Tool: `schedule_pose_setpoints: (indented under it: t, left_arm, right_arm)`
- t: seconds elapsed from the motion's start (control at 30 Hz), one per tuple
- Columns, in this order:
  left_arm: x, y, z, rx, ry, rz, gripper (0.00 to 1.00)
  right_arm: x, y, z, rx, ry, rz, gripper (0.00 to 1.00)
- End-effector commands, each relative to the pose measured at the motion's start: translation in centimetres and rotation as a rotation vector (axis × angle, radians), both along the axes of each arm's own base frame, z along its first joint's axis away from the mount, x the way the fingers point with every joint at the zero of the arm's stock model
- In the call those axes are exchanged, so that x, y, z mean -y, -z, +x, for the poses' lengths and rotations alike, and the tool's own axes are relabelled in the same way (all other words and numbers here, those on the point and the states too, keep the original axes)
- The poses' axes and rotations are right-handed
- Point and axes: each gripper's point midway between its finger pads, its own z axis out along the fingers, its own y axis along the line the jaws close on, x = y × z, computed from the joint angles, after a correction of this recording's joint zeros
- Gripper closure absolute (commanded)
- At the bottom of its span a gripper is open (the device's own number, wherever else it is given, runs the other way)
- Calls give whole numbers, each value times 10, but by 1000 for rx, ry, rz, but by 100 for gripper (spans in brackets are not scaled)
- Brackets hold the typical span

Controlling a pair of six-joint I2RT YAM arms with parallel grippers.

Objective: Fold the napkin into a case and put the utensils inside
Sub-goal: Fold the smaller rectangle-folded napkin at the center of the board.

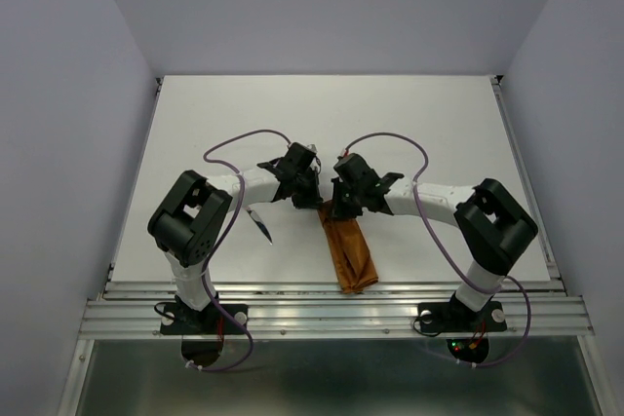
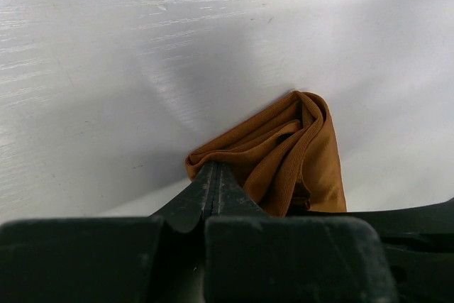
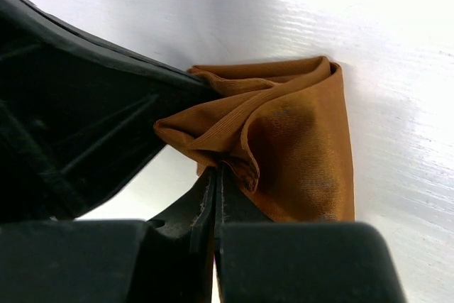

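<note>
A slender utensil [image 1: 261, 224] with a dark pointed end lies on the smooth white table [image 1: 195, 133] by the left arm. At centre, the left gripper [image 2: 214, 172] presses its black fingers together on a corner of the soft, ribbed rust-orange napkin [image 2: 305, 154], which is folded into a long narrow strip. The right gripper [image 3: 216, 175], fingers likewise closed, pinches a bunched fold at the same far end.
</note>
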Motion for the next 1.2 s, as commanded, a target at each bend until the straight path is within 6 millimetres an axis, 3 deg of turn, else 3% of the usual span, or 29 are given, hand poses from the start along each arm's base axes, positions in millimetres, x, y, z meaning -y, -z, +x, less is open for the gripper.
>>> schedule_pose_setpoints:
  t: [0.0,0.3,0.4,0.47,0.5,0.6,0.73,0.83,0.93,1.03,1.17]
  left_arm:
    - [-4,-2,-3,-2,11,19,100]
    - [-4,-19,-2,22,-3,-4,100]
    - [-7,-30,-1,42,-14,7,91]
    - [-13,-38,0,59,-31,24,80]
    - [-21,-50,-1,90,-49,35,49]
    - [-25,-52,-2,102,-56,42,34]
    - [-28,-50,-2,108,-55,46,26]
    - [-23,-56,-3,134,-43,0,13]
    - [-15,-58,-6,145,-4,-46,10]
    - [-9,-43,-14,100,46,-56,10]
    - [-7,-31,-15,77,52,-56,20]
  right_arm:
    - [-2,8,-8,-3,-29,3,99]
    - [1,25,-12,-32,-23,-11,99]
    - [1,24,-11,-28,-19,-8,99]
    - [-1,22,-9,-23,-17,-2,99]
    - [-3,19,-8,-21,-14,4,99]
    - [-3,17,-8,-19,-13,8,99]
    - [-4,11,-7,-10,-15,16,99]
    - [-5,11,-6,-10,-16,15,99]
    - [-6,11,-6,-13,-20,16,99]
    - [-6,9,-6,-10,-18,21,96]
    - [-6,6,-5,-1,-15,25,94]
